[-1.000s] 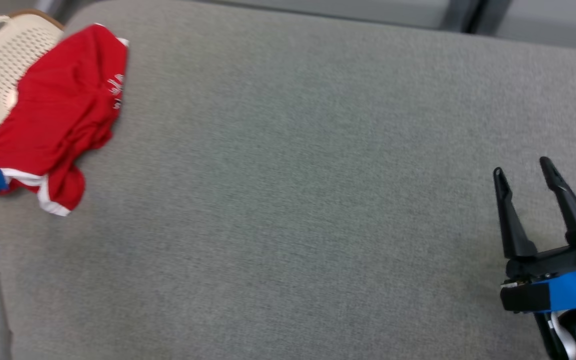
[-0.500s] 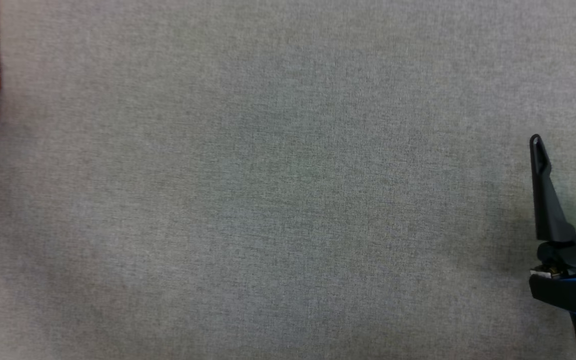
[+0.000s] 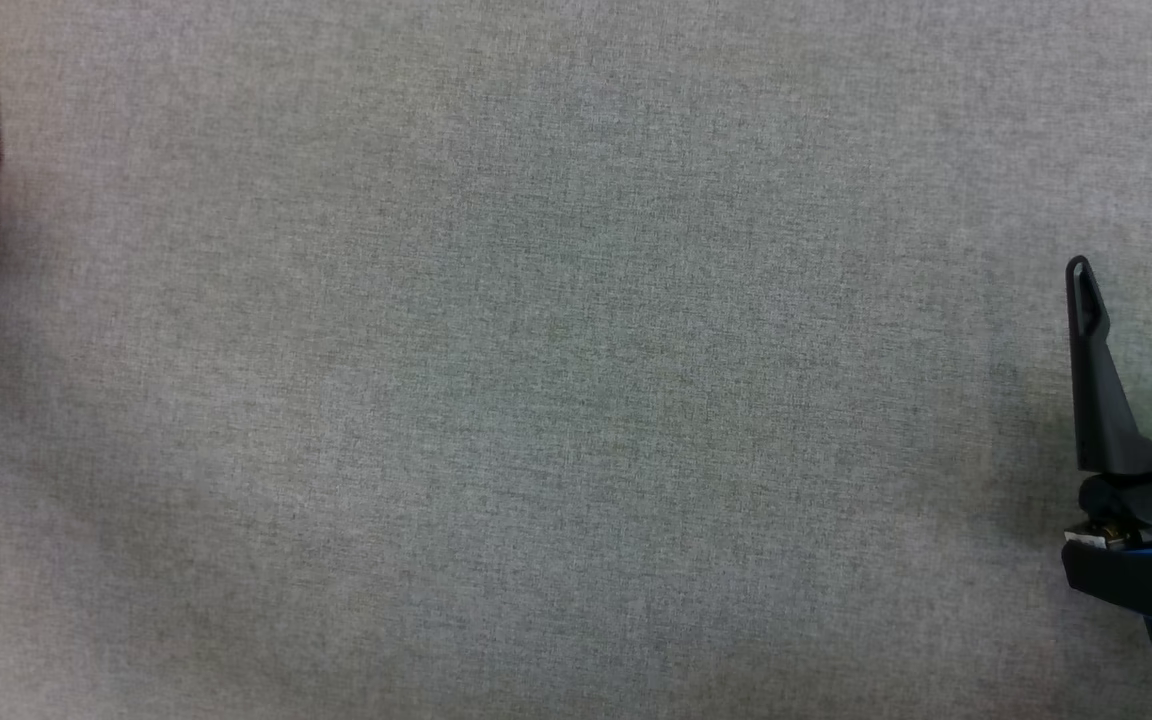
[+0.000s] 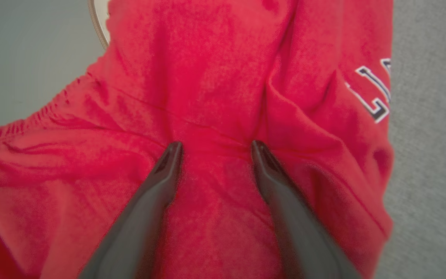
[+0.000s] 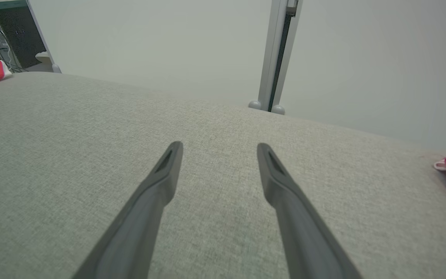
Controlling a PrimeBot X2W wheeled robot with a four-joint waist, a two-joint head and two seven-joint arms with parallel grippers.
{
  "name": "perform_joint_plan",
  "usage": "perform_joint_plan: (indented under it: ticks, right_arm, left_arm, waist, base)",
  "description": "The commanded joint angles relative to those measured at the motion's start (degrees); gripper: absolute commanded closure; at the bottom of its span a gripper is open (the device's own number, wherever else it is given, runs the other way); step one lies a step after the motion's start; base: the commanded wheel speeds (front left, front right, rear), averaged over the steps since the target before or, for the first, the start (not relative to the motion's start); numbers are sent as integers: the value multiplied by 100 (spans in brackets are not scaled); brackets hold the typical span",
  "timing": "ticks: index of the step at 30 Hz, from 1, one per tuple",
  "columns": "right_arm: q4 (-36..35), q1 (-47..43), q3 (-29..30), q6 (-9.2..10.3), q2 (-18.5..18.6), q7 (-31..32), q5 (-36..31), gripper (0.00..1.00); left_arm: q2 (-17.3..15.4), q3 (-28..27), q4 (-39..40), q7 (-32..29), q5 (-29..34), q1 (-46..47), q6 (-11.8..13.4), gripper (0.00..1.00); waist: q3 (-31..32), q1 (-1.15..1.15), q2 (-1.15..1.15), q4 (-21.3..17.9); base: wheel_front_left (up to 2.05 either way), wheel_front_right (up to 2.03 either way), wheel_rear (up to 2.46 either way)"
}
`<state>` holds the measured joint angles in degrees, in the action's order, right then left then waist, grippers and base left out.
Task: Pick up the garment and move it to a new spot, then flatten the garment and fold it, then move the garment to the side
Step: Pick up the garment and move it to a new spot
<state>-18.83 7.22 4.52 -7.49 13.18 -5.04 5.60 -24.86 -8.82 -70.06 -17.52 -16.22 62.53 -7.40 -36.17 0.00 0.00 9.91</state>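
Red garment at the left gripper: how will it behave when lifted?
Likely floppy: the red garment lies creased, so it should drape from a pinch. Probably light: the knit looks thin. Should pinch easily: the open left gripper flanks a crease.

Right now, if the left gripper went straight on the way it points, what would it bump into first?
The red garment. The left gripper, open, points right into its crumpled cloth, just beyond the tips. Whether they already touch it is unclear.

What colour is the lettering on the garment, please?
White with dark outline on the red garment; clearest in left wrist view.
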Motion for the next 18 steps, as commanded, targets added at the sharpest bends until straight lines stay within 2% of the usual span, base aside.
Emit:
perform_joint_plan:
  ticks: [1,2,5,9,14,18]
  right_arm:
    - [24,86,-21,-1,19,15,-5,0]
    - [41,102,-36,-1,24,9,6,0]
    - [90,120,-46,-1,35,-30,36,0]
    - [147,106,-19,-1,-31,-90,43,0]
    - [352,78,-83,-1,-154,-225,69,0]
    - [594,63,-186,-1,-302,-393,122,0]
  left_arm:
    - [150,86,-143,-267,-112,-120,-9,73]
    - [168,135,-130,-366,-194,-144,-9,100]
    - [132,288,-16,-543,-411,-261,-10,100]
    - [42,494,285,-347,-638,-342,-12,100]
    - [-166,766,760,316,-772,-282,-9,100]
    - [-298,1046,1150,1074,-766,-188,-7,100]
  waist:
    - [17,0,0,-13]
    - [28,0,0,-24]
    - [72,0,0,-76]
    - [170,0,0,-142]
    - [459,0,0,-251]
    - [806,0,0,-401]
  base:
    - [0,0,0]
    - [0,0,0]
    - [0,0,0]
    - [0,0,0]
    - [0,0,0]
    - [0,0,0]
